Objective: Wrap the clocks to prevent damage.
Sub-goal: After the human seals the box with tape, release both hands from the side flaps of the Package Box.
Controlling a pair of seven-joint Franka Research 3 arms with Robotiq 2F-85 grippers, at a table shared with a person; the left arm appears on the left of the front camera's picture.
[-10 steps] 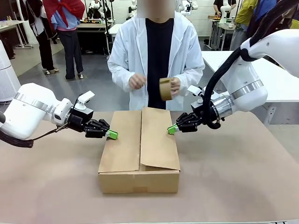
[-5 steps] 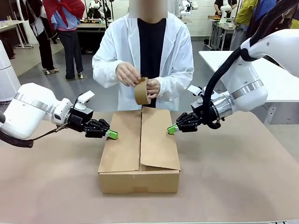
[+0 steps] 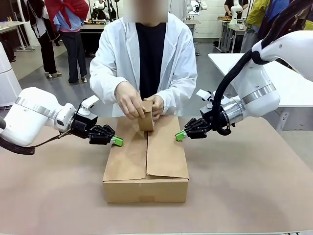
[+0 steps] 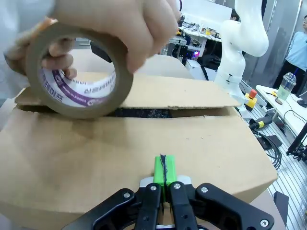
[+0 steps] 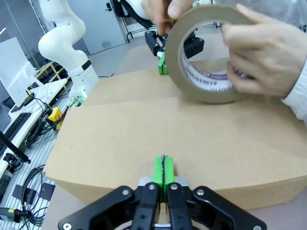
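Observation:
The clocks are hidden; a closed cardboard box [image 3: 146, 156] lies mid-table with its top flaps meeting along a lengthwise seam. At the box's far end the person holds a brown tape roll [image 3: 145, 120] upright in both hands, down on that seam. My left gripper [image 3: 117, 141] is shut, with its green pads against the box's left side. My right gripper [image 3: 180, 135] is shut too, at the right side. In the left wrist view the shut pads [image 4: 163, 167] face the box [image 4: 144, 143] and the roll [image 4: 79, 110]. In the right wrist view the shut pads [image 5: 163, 167] face the box [image 5: 168, 129] and the roll [image 5: 175, 57].
The person in a white coat [image 3: 112, 58] leans over the table's far edge. The brown tabletop [image 3: 244, 186] spreads bare around the box. A white table [image 3: 293, 88] stands at the right, beyond my right arm.
The person has leaned forward and brought the tape roll down from chest height onto the box's far end. Both grippers have stayed where they were, shut.

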